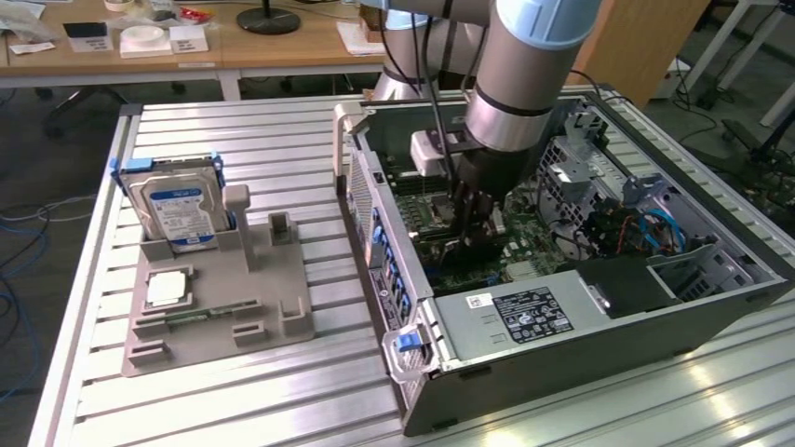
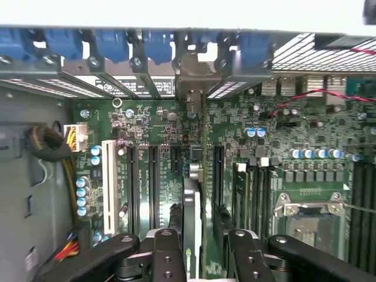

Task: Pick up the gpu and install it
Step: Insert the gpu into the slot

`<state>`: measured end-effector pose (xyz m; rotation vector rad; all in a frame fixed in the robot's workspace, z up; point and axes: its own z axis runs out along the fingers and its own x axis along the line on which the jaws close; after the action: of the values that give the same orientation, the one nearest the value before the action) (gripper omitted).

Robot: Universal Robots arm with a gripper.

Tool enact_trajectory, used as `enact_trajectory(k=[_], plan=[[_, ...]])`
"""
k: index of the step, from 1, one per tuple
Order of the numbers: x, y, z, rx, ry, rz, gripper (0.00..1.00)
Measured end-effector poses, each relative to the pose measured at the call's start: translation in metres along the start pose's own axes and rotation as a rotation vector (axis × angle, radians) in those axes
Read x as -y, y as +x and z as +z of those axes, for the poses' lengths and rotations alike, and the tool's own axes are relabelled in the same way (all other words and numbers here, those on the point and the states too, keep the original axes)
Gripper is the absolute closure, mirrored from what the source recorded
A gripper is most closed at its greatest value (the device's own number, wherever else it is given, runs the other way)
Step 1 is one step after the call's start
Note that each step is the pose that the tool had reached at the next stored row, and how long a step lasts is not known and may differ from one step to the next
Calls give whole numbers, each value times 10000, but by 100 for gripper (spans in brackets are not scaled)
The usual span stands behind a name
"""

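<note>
Ribbed aluminium worktop [image 1: 249,391] fills most of the exterior view. An open computer case [image 1: 695,321] lies on its side at centre right, its green motherboard [image 1: 429,219] facing up. The robot arm [image 1: 528,74] comes down from the top centre into the case. A grey holder tray [image 1: 218,321] sits at left centre of that frame, with a hard drive [image 1: 174,209] with a blue-white label standing upright in its upper-left slot.

Down inside the case, the pincer [image 2: 200,247] is closed on the gpu [image 2: 189,208]. In the wrist view the card is seen edge-on as a thin blade between the black fingers [image 2: 167,255], standing over the motherboard's expansion slots [image 2: 153,182], with its bracket end toward the case's rear slot openings [image 2: 191,79].
</note>
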<state>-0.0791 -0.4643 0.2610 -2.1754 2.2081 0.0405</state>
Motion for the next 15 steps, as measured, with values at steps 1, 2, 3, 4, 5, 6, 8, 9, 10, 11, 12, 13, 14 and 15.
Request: enact_trajectory(k=[1, 2, 3, 4, 5, 6, 8, 9, 10, 11, 12, 13, 14, 15], plan=[[1, -3, -31, -1, 10, -1, 65], [1, -6, -62, -3, 19, -1, 65], [1, -8, -92, -5, 28, -2, 65], [1, -10, -119, -8, 39, -2, 65], [1, -12, -137, -13, 55, -3, 65], [1, -12, -137, -11, 68, -3, 65], [1, -12, -137, -10, 69, -4, 66], [1, -12, -137, -10, 70, -4, 73], [1, -12, -138, -11, 69, -3, 73], [1, -12, -138, -12, 68, -4, 79], [1, -12, -138, -12, 68, -4, 85], [1, -12, -138, -13, 68, -4, 85], [1, -12, -138, -12, 69, -4, 89], [1, -12, -138, -12, 69, -4, 89]])
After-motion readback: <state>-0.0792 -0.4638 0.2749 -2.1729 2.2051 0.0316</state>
